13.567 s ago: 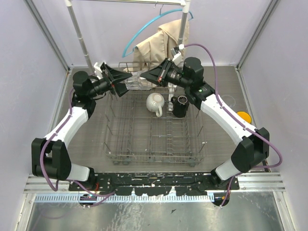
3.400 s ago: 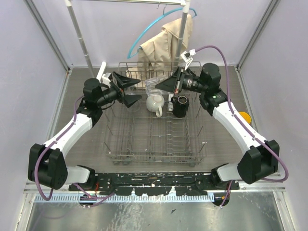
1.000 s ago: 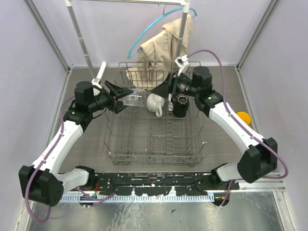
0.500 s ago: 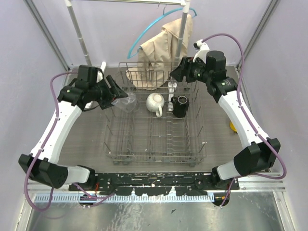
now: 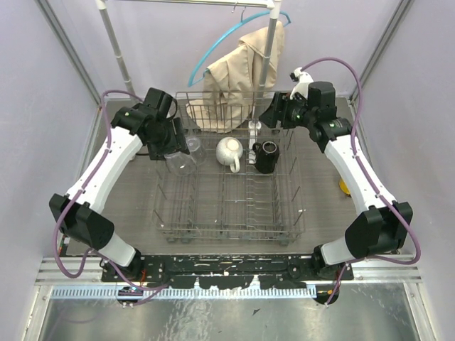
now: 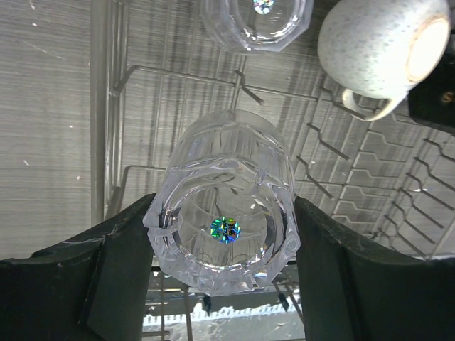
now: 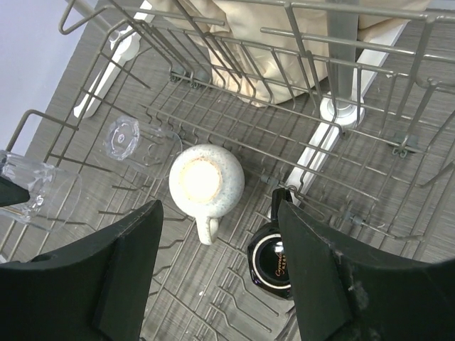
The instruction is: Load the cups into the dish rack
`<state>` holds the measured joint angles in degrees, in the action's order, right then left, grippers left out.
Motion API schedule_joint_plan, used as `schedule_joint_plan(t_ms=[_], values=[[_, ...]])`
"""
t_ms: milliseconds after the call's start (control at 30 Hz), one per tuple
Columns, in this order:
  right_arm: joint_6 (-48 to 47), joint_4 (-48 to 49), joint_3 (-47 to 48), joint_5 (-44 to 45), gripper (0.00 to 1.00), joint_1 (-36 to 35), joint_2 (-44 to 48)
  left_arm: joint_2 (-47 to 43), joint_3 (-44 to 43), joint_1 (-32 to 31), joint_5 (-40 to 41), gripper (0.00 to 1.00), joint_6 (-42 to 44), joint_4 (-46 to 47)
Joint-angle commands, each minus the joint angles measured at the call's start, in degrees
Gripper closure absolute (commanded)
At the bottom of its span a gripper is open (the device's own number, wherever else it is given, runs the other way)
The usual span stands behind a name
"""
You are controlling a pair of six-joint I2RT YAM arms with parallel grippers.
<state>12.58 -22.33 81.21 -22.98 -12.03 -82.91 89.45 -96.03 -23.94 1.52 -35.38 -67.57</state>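
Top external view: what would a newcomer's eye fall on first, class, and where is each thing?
The grey dish rack fills the middle, with a white mug and a black mug side by side at its far end. The left pincer grips a clear tumbler above the rack's far-left corner, while the right pincer hangs open and empty over the far-right side.

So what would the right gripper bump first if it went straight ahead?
Probably the white mug in the dish rack: it sits almost dead ahead of the open right gripper, though depth is unclear.
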Motion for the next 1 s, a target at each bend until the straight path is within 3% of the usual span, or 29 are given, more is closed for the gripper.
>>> schedule_joint_plan(t_ms=[0,967], values=[[-0.5,3.2,-0.7,-0.4,0.28,-0.1,2.1,1.8,-2.4,-1.1,4.3,1.00,2.1,-1.2],[-1.4,4.0,-2.7,-0.5,0.28,-0.1,1.4,11.0,-4.5,-4.3,6.8,1.00,3.1,5.3]])
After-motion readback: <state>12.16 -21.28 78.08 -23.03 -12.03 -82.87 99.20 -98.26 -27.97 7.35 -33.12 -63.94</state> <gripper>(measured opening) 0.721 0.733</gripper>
